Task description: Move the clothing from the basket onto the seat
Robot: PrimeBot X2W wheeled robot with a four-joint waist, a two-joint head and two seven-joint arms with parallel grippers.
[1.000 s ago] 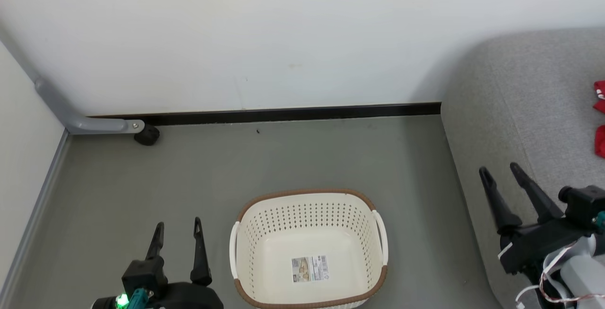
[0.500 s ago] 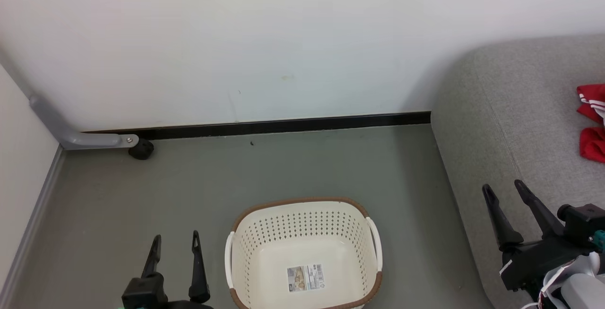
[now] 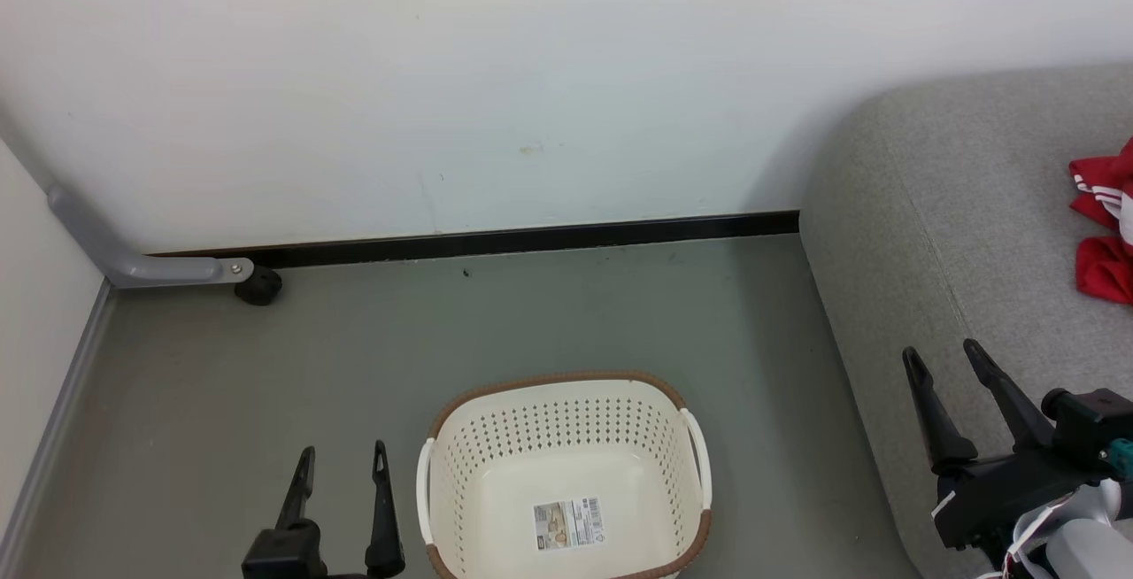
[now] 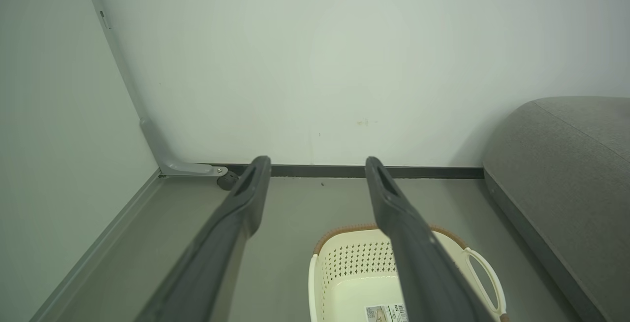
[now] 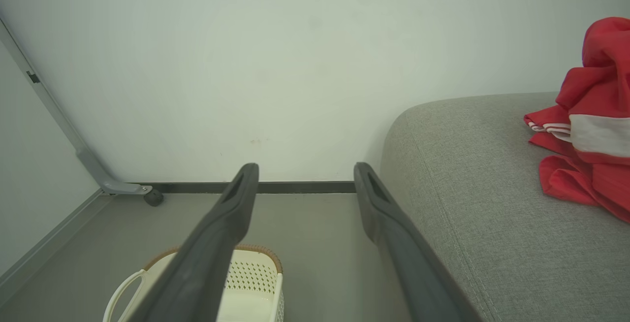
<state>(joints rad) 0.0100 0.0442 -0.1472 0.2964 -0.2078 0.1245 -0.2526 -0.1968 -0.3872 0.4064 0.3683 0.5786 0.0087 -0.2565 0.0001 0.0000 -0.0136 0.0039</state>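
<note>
The cream basket [image 3: 496, 459] with its brown rim stands on the grey floor at bottom centre; nothing lies inside but a barcode sticker [image 3: 566, 523]. Red clothing [image 3: 1102, 225] with white striped trim lies on the light-grey seat [image 3: 965, 207] at the right edge, and it is piled on the seat [image 5: 467, 174] in the right wrist view as clothing [image 5: 590, 130]. My left gripper [image 3: 342, 461] stands open left of the basket [image 4: 354, 268]. My right gripper [image 3: 944, 359] is open over the seat's front edge, with nothing held.
A white wall with a black skirting board [image 3: 531, 238] closes the back. A grey metal leg with a black caster [image 3: 258, 285] stands in the left corner. Open grey floor [image 3: 531, 322] lies between the basket and the wall.
The camera has shifted, so the scene slid down and left and more red clothing shows at the right. Both grippers stay open and hold nothing.
</note>
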